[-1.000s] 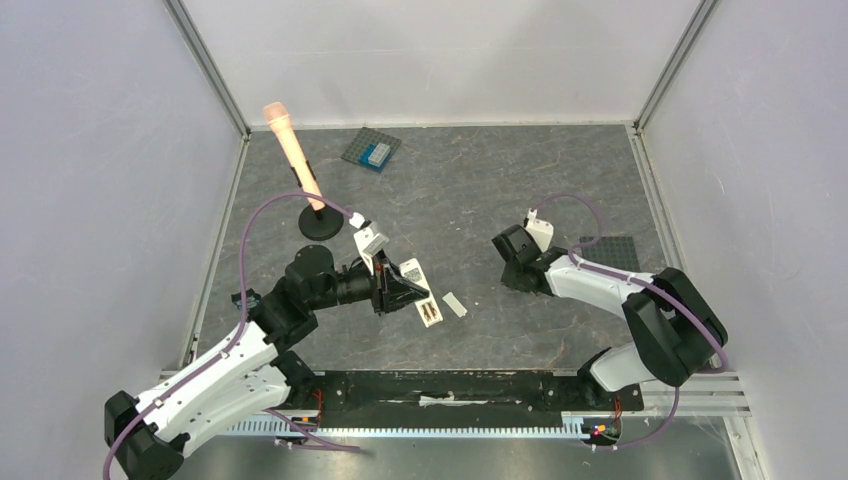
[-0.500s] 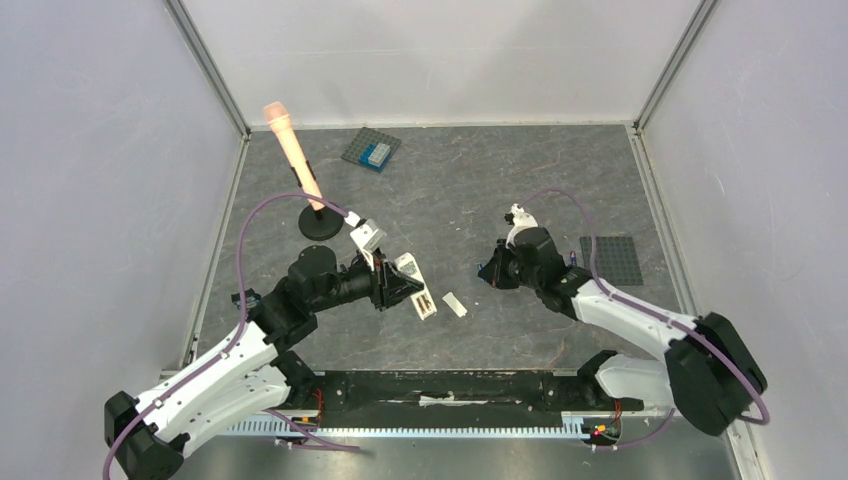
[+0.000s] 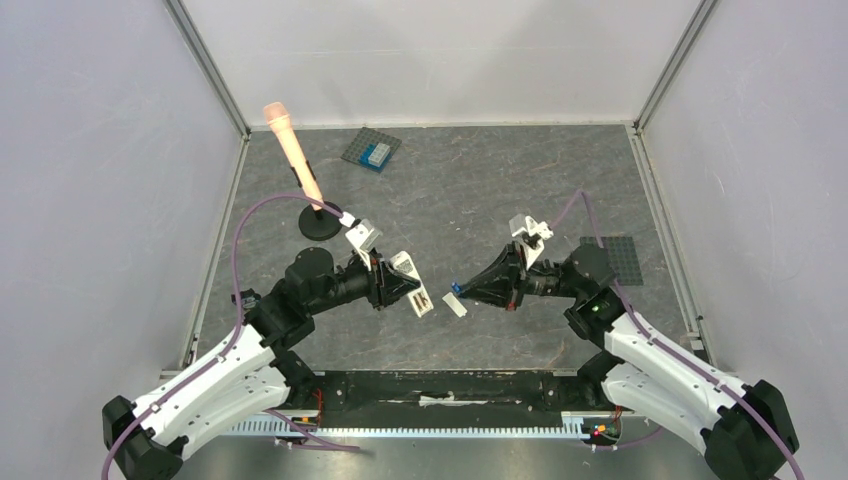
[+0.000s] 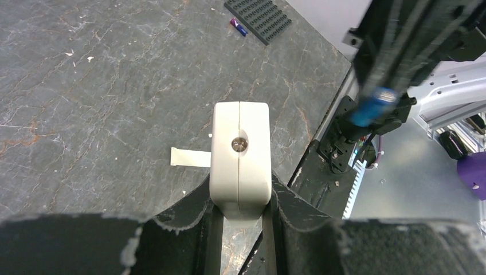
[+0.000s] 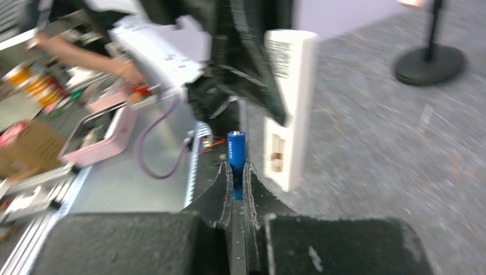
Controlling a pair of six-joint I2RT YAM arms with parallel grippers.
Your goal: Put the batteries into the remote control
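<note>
The left arm reaches rightward from the near-left corner, the left tool [image 3: 398, 284] clamped on the remote control [image 4: 240, 150]. The right arm stretches leftward, the right tool [image 3: 465, 290] pinching a battery [image 5: 236, 150], tips nearly facing.

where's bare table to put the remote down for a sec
Widest bare patch: back centre, between the block plate, the stand and the dark plate. A narrower one lies between the strip and the front edge. Crowded mid-table, where remote and battery meet.
</note>
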